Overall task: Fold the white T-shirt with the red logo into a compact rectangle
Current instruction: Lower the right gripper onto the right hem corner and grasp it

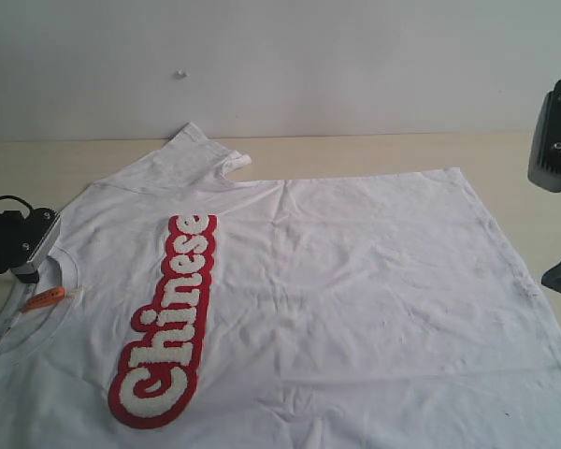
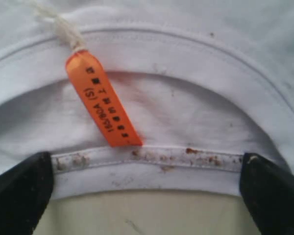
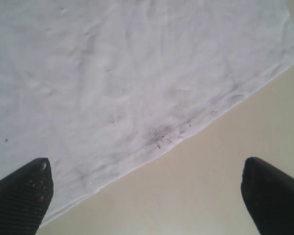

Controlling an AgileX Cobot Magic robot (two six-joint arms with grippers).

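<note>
White T-shirt [image 1: 355, 281] lies flat, front up, on the beige table [image 1: 374, 154]. It fills most of the exterior view and its near part runs off the near edge of the picture. Neck points to the left arm's side, bottom hem [image 3: 196, 129] to the right arm's side.

Red logo [image 1: 173, 318] is on the chest and reads "Chinese" in fuzzy white letters. The "C" end is nearest the camera and the last "e" farthest, so it runs crosswise on the shirt.

Beside the logo, toward the left arm: ribbed collar [image 2: 152, 161], with an orange neck tag [image 2: 100, 100] on a white string lying inside the neck opening. Brown specks along the collar seam.

Left gripper [image 2: 147, 205] is at the collar. Jaws spread wide, one black fingertip [image 2: 19, 193] at each end of a stretch of collar edge, nothing pinched. Cannot tell if the tips touch the cloth.

Right gripper [image 3: 147, 196] is above the hem, jaws also spread wide, holding nothing. One fingertip is over the shirt, the other over bare table. Dark specks on the cloth just inside the hem.

Farther back, one short sleeve [image 1: 201, 154] is bunched at the shirt's far edge. Beyond it, a strip of bare table, then a white wall [image 1: 355, 65] with a small dark mark [image 1: 179, 73].
</note>
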